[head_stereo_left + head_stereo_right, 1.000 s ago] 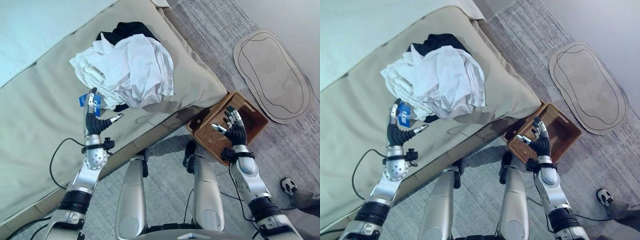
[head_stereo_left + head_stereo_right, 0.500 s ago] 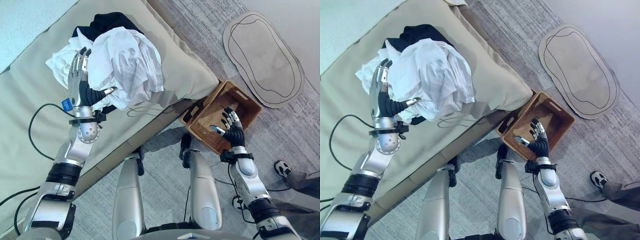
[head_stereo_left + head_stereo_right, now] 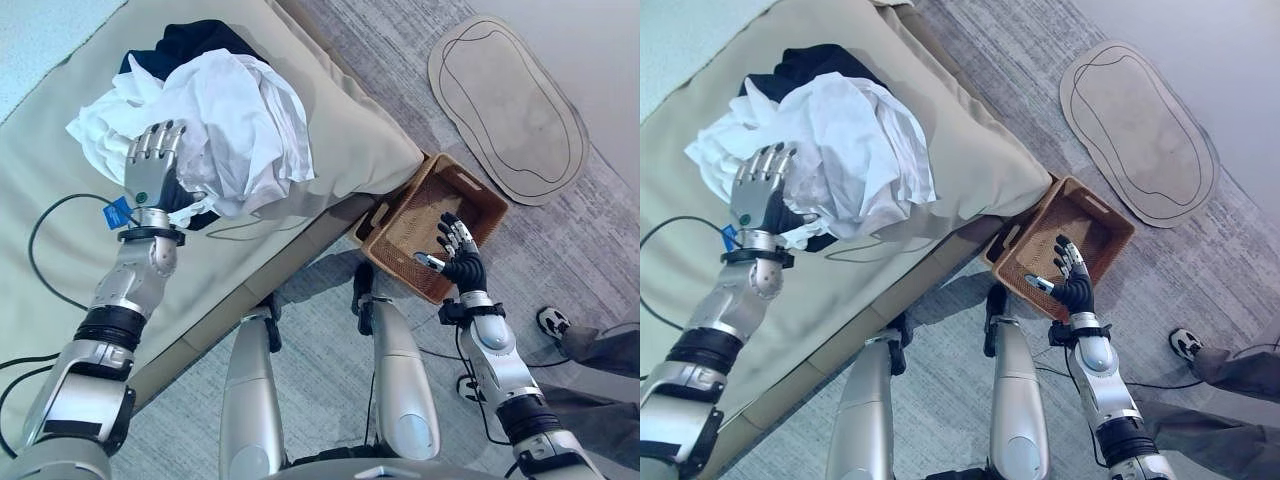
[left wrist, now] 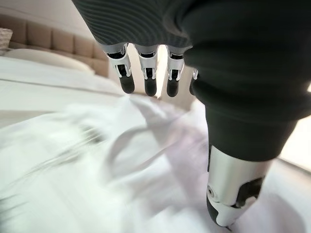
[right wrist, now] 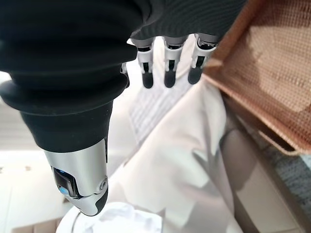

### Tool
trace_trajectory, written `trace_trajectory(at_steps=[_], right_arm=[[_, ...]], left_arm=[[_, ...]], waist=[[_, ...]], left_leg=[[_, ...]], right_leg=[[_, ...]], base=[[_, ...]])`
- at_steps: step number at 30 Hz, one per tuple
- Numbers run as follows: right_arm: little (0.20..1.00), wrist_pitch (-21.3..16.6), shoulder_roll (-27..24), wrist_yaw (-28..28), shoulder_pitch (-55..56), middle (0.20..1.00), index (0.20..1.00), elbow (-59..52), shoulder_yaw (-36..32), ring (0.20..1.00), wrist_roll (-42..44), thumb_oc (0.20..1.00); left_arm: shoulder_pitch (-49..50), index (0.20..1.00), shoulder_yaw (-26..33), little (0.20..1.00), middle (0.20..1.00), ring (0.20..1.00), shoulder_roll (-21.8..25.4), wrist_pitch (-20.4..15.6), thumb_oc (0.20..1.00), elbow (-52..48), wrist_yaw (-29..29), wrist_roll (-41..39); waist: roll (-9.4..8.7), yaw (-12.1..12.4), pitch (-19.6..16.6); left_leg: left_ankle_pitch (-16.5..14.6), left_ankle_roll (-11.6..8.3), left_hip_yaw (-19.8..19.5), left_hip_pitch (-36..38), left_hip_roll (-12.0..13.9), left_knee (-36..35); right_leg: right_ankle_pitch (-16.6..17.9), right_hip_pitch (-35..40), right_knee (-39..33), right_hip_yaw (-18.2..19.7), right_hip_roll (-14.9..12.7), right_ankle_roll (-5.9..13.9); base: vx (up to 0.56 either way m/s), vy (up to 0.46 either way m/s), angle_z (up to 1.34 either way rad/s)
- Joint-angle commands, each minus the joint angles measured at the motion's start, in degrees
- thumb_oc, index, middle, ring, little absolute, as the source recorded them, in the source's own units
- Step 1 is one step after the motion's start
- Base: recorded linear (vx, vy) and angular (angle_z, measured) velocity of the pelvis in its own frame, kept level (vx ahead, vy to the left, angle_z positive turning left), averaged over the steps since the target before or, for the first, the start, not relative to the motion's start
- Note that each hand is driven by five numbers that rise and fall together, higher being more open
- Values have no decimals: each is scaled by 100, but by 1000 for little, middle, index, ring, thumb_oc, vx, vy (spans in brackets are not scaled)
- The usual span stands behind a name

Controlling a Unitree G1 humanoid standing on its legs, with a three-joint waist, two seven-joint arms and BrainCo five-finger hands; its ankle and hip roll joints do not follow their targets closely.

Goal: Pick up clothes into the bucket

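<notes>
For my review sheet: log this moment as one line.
left hand: open, over white clothes | right hand: open, above basket | basket: empty

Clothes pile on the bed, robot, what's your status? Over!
Left robot hand open over white and black clothes pile. Right robot hand open above brown woven basket. Basket holds nothing. Nothing in the way.

A home bedroom: beige bed (image 3: pixel 330 130), tufted headboard (image 4: pixel 53 41), floor rug (image 3: pixel 505 95).

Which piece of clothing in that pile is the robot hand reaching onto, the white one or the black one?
The white garment; the left robot hand lies open on it, while the black garment sits behind.
</notes>
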Motion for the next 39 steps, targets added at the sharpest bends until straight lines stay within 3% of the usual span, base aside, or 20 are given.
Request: trace_trajectory(at_steps=[1, 3, 4, 5, 7, 8, 24, 32, 39], right_arm=[[1000, -130, -251, 115, 222, 1000, 1000, -254, 68, 1000, -14, 1000], [1000, -102, -281, 161, 209, 1000, 1000, -299, 156, 1000, -19, 1000], [1000, -102, -280, 161, 209, 1000, 1000, -300, 155, 1000, -19, 1000], [1000, -93, -283, 175, 211, 1000, 1000, -311, 160, 1000, -15, 1000], [1000, -75, -276, 208, 218, 1000, 1000, -315, 171, 1000, -11, 1000], [1000, -73, -274, 215, 214, 1000, 1000, -305, 174, 1000, -7, 1000], [1000, -46, -213, 285, 240, 1000, 1000, -264, 192, 1000, -49, 1000], [1000, 22, -160, 279, 291, 1000, 1000, -98, 152, 1000, -197, 1000], [1000, 139, -135, 367, 211, 1000, 1000, 65, 181, 1000, -465, 1000]], left_arm=[[-137, 1000, -57, 1000, 1000, 1000, 85, 173, 1000, 261, -9, 193], [-232, 1000, -157, 1000, 1000, 1000, 154, 303, 1000, 560, -74, 273], [-237, 950, -160, 950, 950, 950, 154, 301, 950, 565, -71, 271], [-244, 699, -159, 699, 699, 699, 181, 324, 699, 523, -142, 271], [-211, 332, -110, 332, 332, 332, 180, 304, 332, 460, -167, 261], [-185, 200, -88, 200, 200, 200, 179, 291, 200, 447, -167, 226], [471, 200, 242, 200, 200, 200, -2, -97, 200, -360, -169, 74], [1295, 200, 747, 200, 200, 200, -248, -646, 200, -1632, -297, -175], [1800, 200, 1243, 200, 200, 200, -464, -1354, 200, -2865, -792, -1237]], waist=[[148, -62, -554], [136, -91, -566], [134, -90, -566], [130, -87, -573], [130, -80, -576], [130, -71, -578], [170, 63, -685], [211, 254, -826], [289, 409, -1178]], left_leg=[[-127, 213, 45, -148, -37, -5], [-116, 216, 63, -152, -31, -15], [-116, 216, 64, -152, -31, -15], [-119, 219, 68, -154, -32, -14], [-119, 221, 66, -163, -33, -9], [-117, 220, 62, -162, -34, -16], [-19, 192, 27, 274, -107, -402], [177, 132, -40, 1246, -163, -1143], [404, 12, -93, 2284, -127, -1970]], right_leg=[[448, 124, -514, 203, -201, 376], [470, 103, -519, 220, -196, 383], [470, 101, -518, 221, -197, 383], [479, 95, -522, 222, -196, 388], [486, 93, -521, 217, -199, 391], [486, 99, -528, 215, -202, 393], [551, 519, -783, 136, -263, 407], [696, 1486, -1384, -51, -325, 455], [852, 2604, -2201, -299, -221, 508]], base=[[-5, 10, -12], [-2, 9, -5], [0, 0, 0], [3, -1, -3], [0, 0, 0], [0, 0, 0], [0, 0, 0], [48, -23, 3], [73, -46, 10]])
